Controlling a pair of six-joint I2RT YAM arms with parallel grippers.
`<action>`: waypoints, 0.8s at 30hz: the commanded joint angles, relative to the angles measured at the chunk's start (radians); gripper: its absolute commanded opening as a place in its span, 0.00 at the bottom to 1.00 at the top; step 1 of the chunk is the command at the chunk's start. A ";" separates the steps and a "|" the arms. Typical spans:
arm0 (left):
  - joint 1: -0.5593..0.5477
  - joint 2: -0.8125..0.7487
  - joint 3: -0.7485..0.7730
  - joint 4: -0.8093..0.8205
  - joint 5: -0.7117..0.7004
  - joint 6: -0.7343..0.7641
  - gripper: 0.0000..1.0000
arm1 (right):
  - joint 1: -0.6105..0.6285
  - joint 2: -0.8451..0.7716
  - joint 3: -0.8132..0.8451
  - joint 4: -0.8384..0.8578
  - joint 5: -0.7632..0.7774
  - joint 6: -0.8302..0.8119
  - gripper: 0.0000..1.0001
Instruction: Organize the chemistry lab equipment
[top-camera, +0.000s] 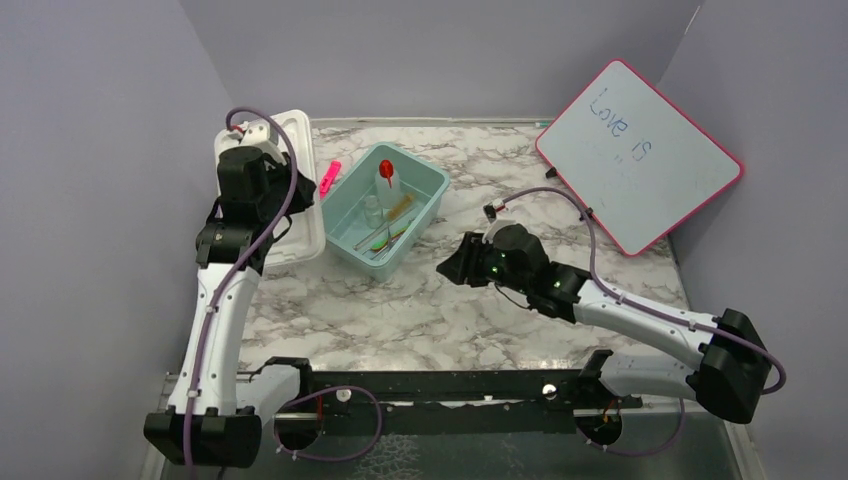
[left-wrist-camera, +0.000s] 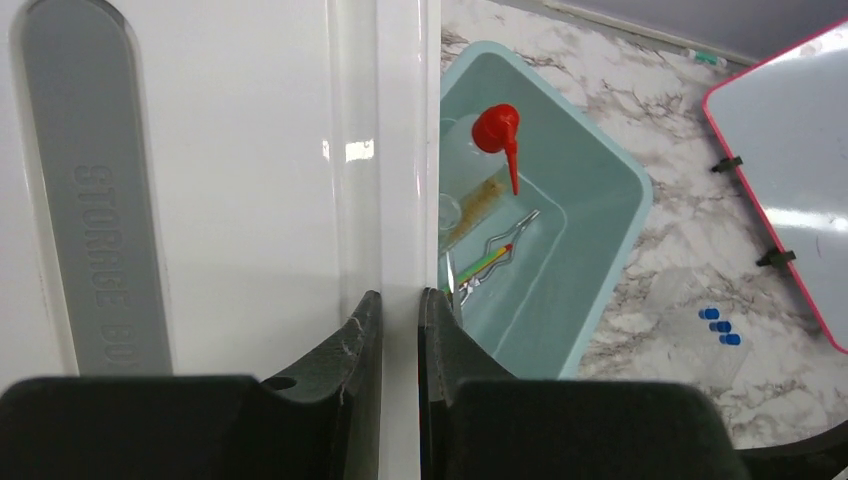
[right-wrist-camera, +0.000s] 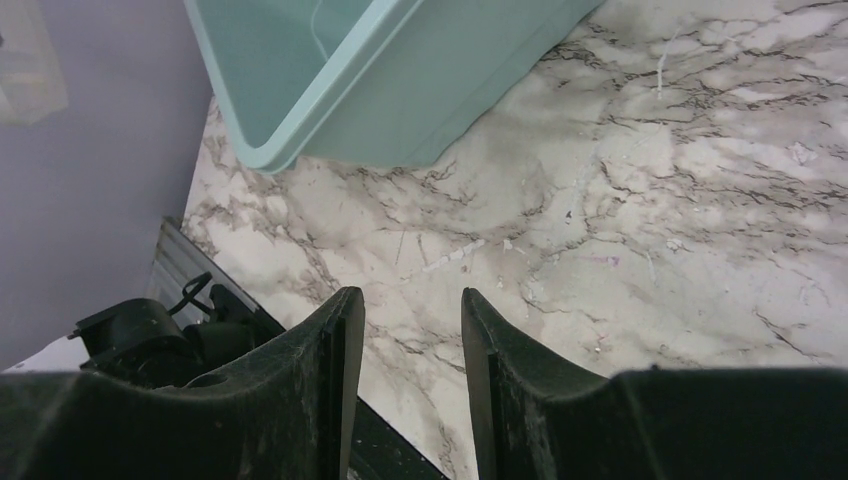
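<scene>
Inside the teal tub (left-wrist-camera: 640, 190) stood a red-spouted clear bottle (left-wrist-camera: 495, 130) beside a flat-lying tan brush (left-wrist-camera: 478, 205), metal tongs (left-wrist-camera: 515, 228) and green-handled tool (left-wrist-camera: 487, 262); three blue-capped pieces (left-wrist-camera: 720, 326) lay nearby outside.

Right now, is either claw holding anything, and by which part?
The left claw pinches the white plastic storage lid by its side rim; the right claw is open and empty.
</scene>
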 joint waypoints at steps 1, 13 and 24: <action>-0.040 0.071 0.082 0.084 0.169 0.060 0.04 | 0.003 -0.040 0.014 -0.053 0.079 0.014 0.45; -0.411 0.250 0.148 0.106 -0.053 0.261 0.02 | 0.003 -0.079 -0.014 -0.082 0.131 0.029 0.45; -0.499 0.395 0.158 0.089 -0.009 0.399 0.01 | 0.002 -0.149 -0.066 -0.109 0.182 0.059 0.46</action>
